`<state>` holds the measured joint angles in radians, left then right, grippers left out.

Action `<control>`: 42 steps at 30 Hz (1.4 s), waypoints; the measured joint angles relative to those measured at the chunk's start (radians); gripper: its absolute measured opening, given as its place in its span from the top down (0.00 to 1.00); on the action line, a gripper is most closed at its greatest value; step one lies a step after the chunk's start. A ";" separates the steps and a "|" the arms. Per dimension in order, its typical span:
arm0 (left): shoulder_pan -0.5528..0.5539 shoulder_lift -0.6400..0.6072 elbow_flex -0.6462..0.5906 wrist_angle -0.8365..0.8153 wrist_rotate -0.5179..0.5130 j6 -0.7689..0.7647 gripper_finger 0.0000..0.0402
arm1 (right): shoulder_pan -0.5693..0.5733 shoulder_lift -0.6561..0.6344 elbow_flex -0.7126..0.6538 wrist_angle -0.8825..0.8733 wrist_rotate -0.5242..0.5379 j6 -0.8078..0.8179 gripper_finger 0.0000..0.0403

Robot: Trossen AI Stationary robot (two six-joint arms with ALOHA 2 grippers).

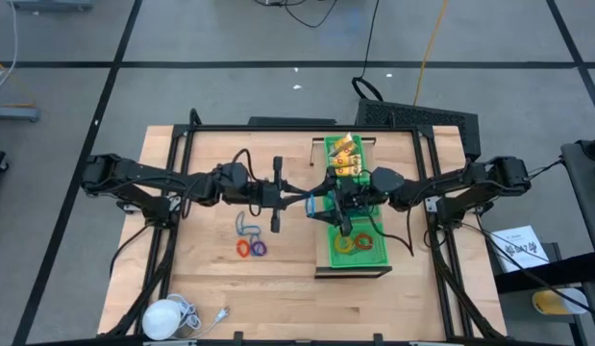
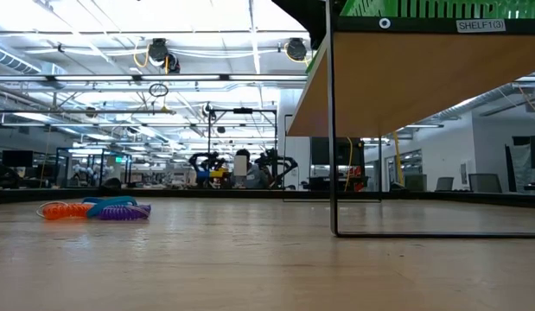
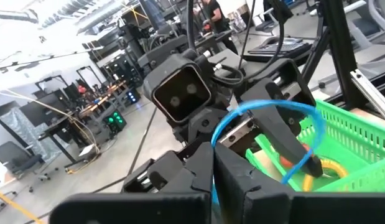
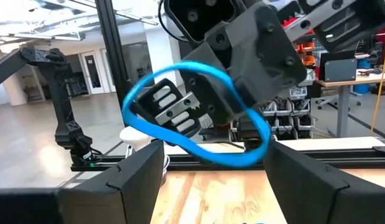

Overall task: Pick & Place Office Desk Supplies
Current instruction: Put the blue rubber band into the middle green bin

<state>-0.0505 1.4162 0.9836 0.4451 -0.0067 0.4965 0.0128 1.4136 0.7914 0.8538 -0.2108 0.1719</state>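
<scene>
A thin blue ring (image 4: 192, 118) hangs in the air between my two grippers, above the left edge of the green mesh tray (image 1: 372, 258). My left gripper (image 3: 214, 171) comes level from the table's left and is shut on the ring. My right gripper (image 4: 214, 171) faces it from the right and is open; in the left wrist view one of its fingers (image 3: 290, 140) stands inside the ring's loop. Yellow packets (image 1: 345, 154) and several rings (image 1: 355, 240) lie in the tray. Red and purple rings (image 1: 251, 248) and a blue clip (image 1: 246, 226) lie on the table. My left gripper pinches one side of the blue ring (image 3: 216, 140) between its two fingers, coming level from the table's left. The ring is lifted clear and stands out past the fingertips as an open loop. Whether my right gripper touches the ring, I cannot tell.
The tray sits on a raised wooden shelf (image 2: 397, 78) with thin black legs (image 2: 332, 138), right of the table's middle. A white round object with a cord (image 1: 165, 315) lies at the near left corner. Bare wood stretches along the near edge.
</scene>
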 joint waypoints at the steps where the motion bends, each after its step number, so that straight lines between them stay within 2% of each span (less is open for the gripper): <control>1: 0.000 0.000 0.000 -0.002 -0.002 0.000 0.98 | 0.000 0.000 0.000 0.002 0.000 0.000 0.35; 16: 0.005 0.000 0.000 -0.006 -0.005 -0.002 0.98 | 0.002 0.000 0.000 0.046 -0.030 0.038 0.35; 23: 0.005 0.000 0.000 -0.023 -0.053 0.028 0.99 | 0.002 0.000 -0.001 0.031 -0.063 0.052 0.35; 35: -0.028 0.000 0.000 0.002 -0.058 0.170 0.97 | 0.001 0.000 -0.001 0.047 -0.055 0.041 0.35; 42: -0.045 0.000 0.000 0.046 -0.055 0.182 0.97 | 0.000 0.000 -0.001 0.026 -0.017 0.040 0.35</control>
<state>-0.0959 1.4166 0.9836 0.4915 -0.0616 0.6785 0.0128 1.4136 0.7902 0.8799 -0.2279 0.2123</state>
